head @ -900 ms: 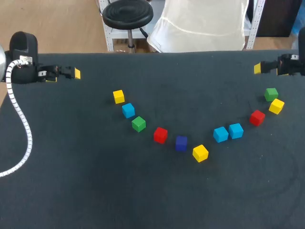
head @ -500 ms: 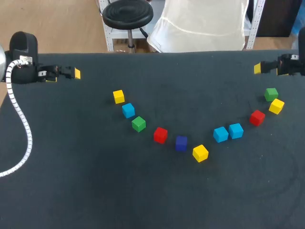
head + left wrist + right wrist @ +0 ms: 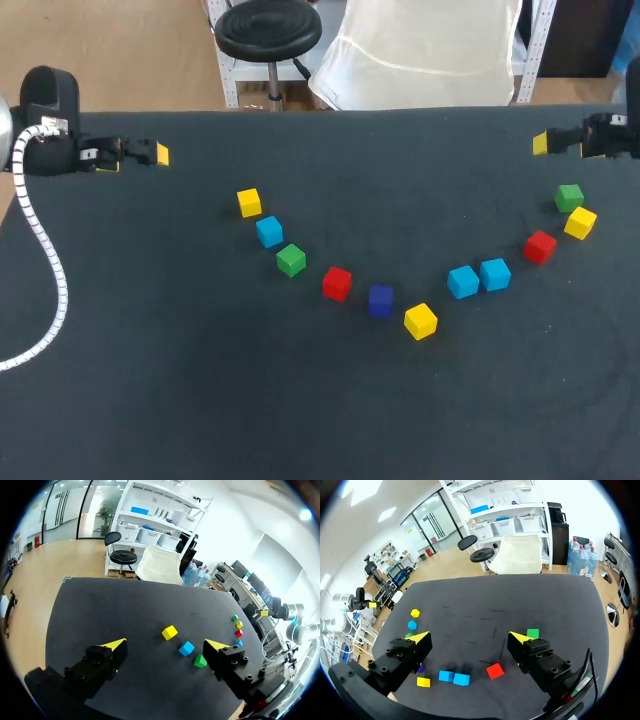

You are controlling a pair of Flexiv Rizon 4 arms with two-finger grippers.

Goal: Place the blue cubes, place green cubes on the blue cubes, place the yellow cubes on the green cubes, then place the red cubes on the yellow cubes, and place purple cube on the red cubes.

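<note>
The cubes all rest directly on the table (image 3: 320,420), strung in a shallow arc across its middle. From our left we see a yellow cube (image 3: 249,203), a blue cube (image 3: 269,231), a green cube (image 3: 291,260), a red cube (image 3: 337,283) and the purple cube (image 3: 380,300), each near its neighbour but apart. The arc bottoms out at the middle yellow cube (image 3: 421,321). It then climbs through two blue cubes (image 3: 462,282) set just beside each other, the right red cube (image 3: 540,246), the right yellow cube (image 3: 580,222) and the right green cube (image 3: 569,197). Those last two sit close together near the table's right edge.

Wide bare table lies between the arc and the near edge, and another broad strip between the arc and the far edge.

Our left gripper (image 3: 166,644) hangs at the far left corner, fingers spread wide and released, well apart from every cube. Our right gripper (image 3: 470,637) hangs at the far right edge, likewise spread and released, near the right green cube.

A white ribbed hose (image 3: 40,250) from our left arm trails down the table's left side.
</note>
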